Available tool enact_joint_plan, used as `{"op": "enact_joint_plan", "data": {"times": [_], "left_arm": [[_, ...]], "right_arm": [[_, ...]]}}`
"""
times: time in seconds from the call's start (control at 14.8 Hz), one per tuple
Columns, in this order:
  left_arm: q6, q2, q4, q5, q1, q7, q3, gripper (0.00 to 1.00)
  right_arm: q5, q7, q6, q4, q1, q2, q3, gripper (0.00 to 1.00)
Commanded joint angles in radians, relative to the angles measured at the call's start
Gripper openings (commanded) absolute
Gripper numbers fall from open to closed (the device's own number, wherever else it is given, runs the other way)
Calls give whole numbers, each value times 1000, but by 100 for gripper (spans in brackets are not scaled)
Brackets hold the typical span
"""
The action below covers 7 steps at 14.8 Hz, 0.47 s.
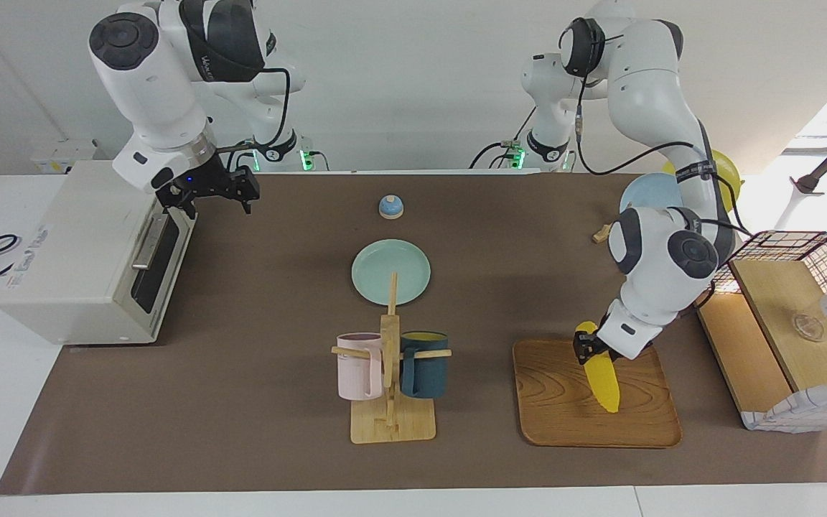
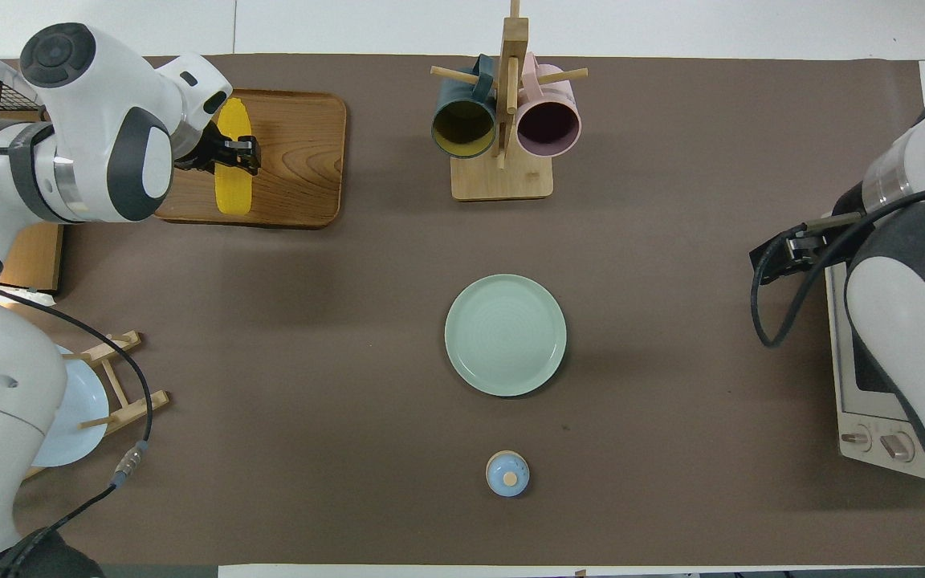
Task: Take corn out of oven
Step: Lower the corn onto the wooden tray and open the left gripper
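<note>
While left claw grips corn over tray | oven door shut | right claw wide

Oven at right arm's end of table. Wooden tray toward left arm's end, corn over it. Mug rack between them; plate nearer robots; bell nearer still.
</note>
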<state>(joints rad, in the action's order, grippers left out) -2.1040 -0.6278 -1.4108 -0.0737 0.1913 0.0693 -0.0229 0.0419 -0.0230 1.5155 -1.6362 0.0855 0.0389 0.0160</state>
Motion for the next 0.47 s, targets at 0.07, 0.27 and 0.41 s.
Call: {"op": "enact_joint_plan", "data": {"times": [0.07,0.27,0.41], "left_arm": [[-46,-55,58,22,-13,-11,12,0],[-76,-78,58,25,-13,-13,11,0],[-100,-79,53,28,-13,-14,11,0]], "right_arm": [[-20,11,38,-91,-18,-67,-2,100],[-19,14,14,-35,-45,-18,1,100],[-19,14,-15,-2,-59,4,2,100]]}}
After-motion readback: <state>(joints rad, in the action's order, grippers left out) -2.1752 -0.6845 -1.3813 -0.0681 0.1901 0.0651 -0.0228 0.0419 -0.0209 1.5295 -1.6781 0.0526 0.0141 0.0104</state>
